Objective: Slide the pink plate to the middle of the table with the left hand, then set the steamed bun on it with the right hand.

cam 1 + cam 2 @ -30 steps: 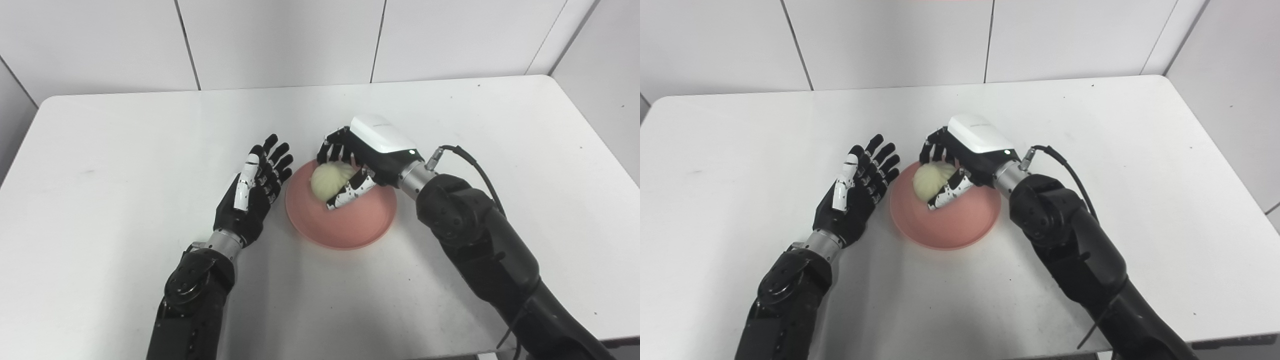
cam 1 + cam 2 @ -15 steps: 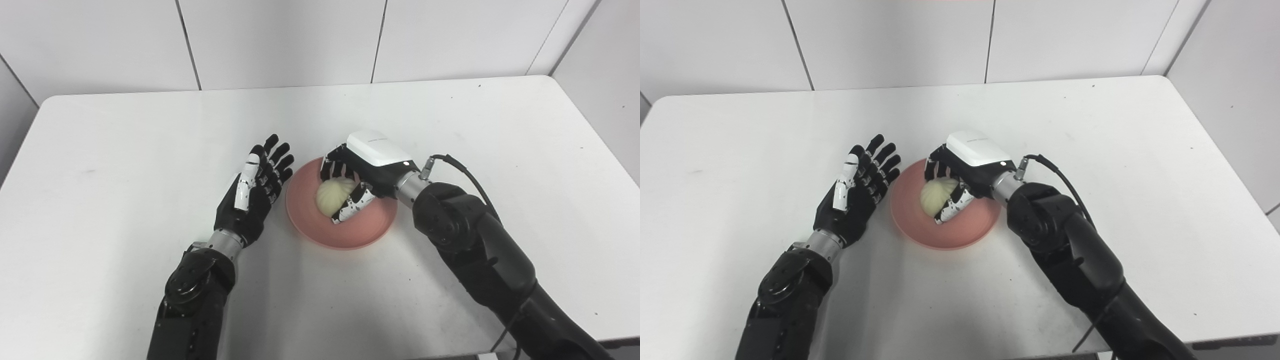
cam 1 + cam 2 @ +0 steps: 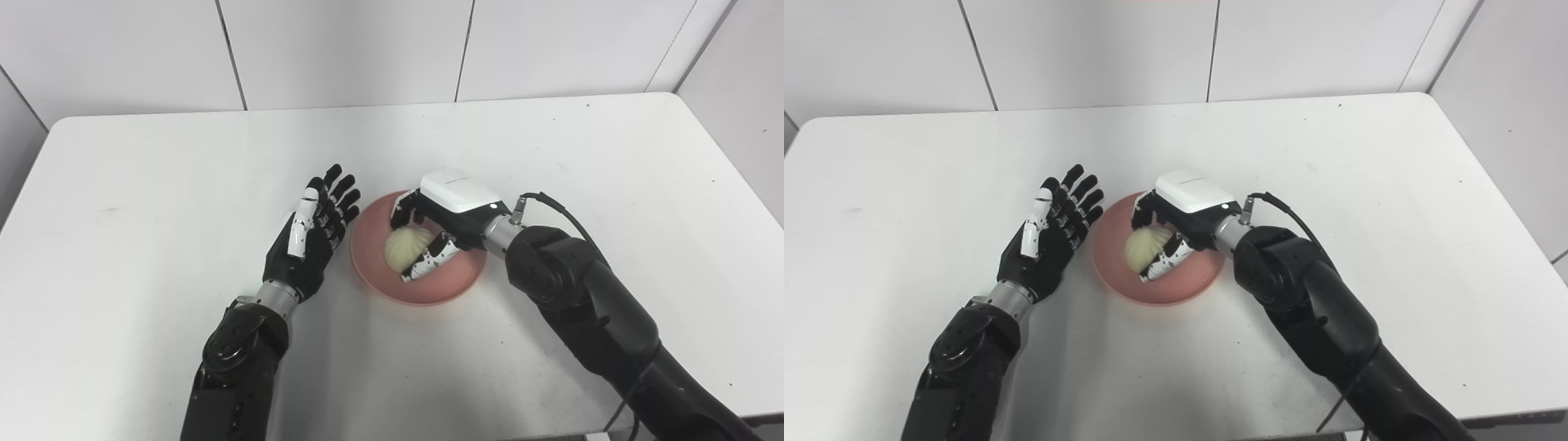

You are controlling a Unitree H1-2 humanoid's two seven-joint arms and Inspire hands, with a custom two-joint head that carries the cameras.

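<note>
Steamed bun point(image 3: 405, 247) held low over the pink plate point(image 3: 453, 288), centre of frame.

The bun sits inside my right hand point(image 3: 436, 228), fingers curled over its upper side and thumb pressed under its lower right edge; I cannot tell whether its base touches the plate yet. I judge the closed grip keeps the soft bun from rolling until it is seated. The plate lies flat near the middle of the white table point(image 3: 122, 184), so the slide step appears complete. My right arm enters from the lower right of frame, wrist bent toward frame left, palm facing down over the plate. My left hand point(image 3: 311, 236) holds nothing: fingers spread, palm turned toward the plate, just beside its left rim, apparently clear of it.
</note>
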